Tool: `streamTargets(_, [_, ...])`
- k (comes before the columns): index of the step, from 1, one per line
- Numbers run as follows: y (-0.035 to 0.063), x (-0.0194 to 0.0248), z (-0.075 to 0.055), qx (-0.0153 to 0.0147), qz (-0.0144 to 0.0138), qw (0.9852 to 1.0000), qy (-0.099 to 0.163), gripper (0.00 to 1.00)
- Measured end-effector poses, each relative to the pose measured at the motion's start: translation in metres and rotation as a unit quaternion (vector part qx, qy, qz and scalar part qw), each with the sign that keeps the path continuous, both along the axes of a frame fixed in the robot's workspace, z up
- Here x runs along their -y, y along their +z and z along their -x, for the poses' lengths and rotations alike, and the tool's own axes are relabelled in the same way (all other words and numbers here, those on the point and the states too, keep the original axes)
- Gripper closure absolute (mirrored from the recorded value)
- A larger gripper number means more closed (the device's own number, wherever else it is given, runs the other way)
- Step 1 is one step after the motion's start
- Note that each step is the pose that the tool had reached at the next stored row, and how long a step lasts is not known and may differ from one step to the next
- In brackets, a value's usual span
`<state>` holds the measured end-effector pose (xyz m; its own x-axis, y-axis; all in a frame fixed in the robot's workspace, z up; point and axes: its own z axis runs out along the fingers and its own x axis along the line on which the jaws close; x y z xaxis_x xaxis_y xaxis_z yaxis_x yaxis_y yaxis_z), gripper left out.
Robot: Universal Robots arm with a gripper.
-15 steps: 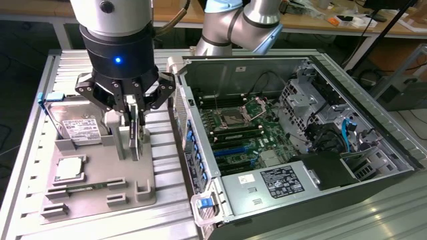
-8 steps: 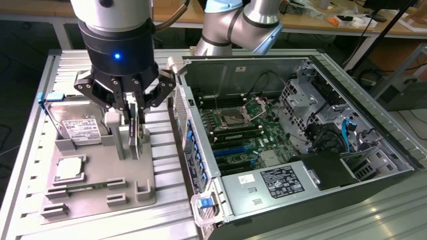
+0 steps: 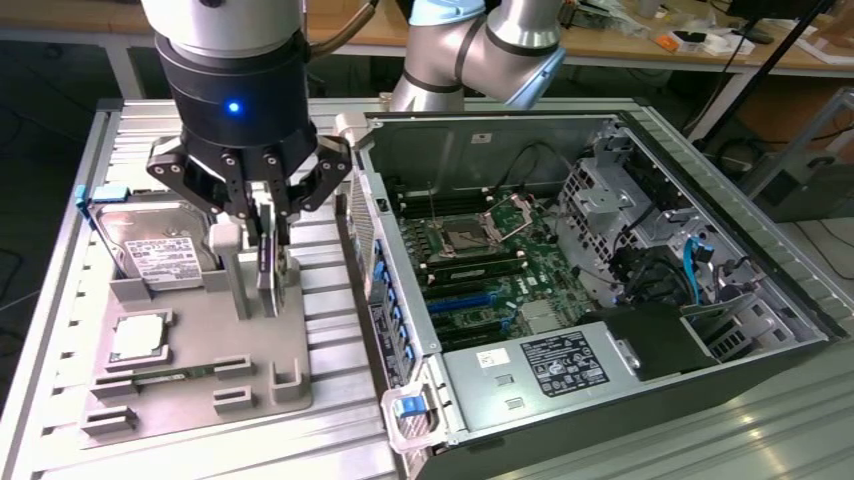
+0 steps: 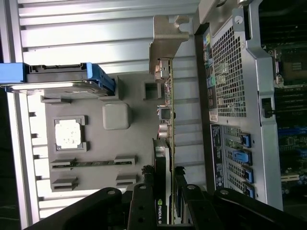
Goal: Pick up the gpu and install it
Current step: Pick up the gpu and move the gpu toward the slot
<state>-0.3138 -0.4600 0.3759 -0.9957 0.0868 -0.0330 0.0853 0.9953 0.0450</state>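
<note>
**Item:** gpu [image 3: 276, 275], a thin dark card standing on edge, with a pale metal bracket [image 4: 168, 36] at one end

**Location:** over the grey holder tray [image 3: 200, 390] on the slatted table [image 3: 334, 430]. In the exterior view this is at 9 o'clock of the open computer case [image 3: 481, 120] and close beside its wall

**Holder:** gripper [image 3: 260, 255] of the single arm, hanging straight down over the tray. The wrist view has the jaws closed on the two faces of the card at the end away from the bracket

**Neighbours on the tray, exterior view:**
- hard drive [image 3: 160, 255] at 9 o'clock of the card
- square processor chip [image 3: 138, 337] at 7 o'clock
- narrow memory stick [image 3: 167, 375] lower again at 7 o'clock

None of these is touched

**Destination:** motherboard [image 3: 494, 270] inside the case, at 3 o'clock of the card. It shows blue expansion slots [image 3: 461, 295], and no card sits in them

**Step in hand:** the pick-up, judged as gripped at the tray. Whether the lower edge has left its seat in the tray cannot be told. The install has not begun

**Handling note (judgement):** whatever move follows calls for three things:
- a straight rise clear of the tray's posts
- the card kept upright without twisting in the jaws
- room to pass over the case wall

A thin board gripped at one end can tilt or slip
</note>
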Motion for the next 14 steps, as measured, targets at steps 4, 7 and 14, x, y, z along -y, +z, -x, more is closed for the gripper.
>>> streamTargets(4, [0.0014, 0.0, 0.0, 0.0, 0.0, 1.0, 0.0, 0.73])
streamTargets(7, [0.0025, 0.0, 0.0, 0.0, 0.0, 1.0, 0.0, 0.73])
streamTargets(14, [0.0053, 0.0, 0.0, -0.0001, 0.0, 1.0, 0.0, 0.73])
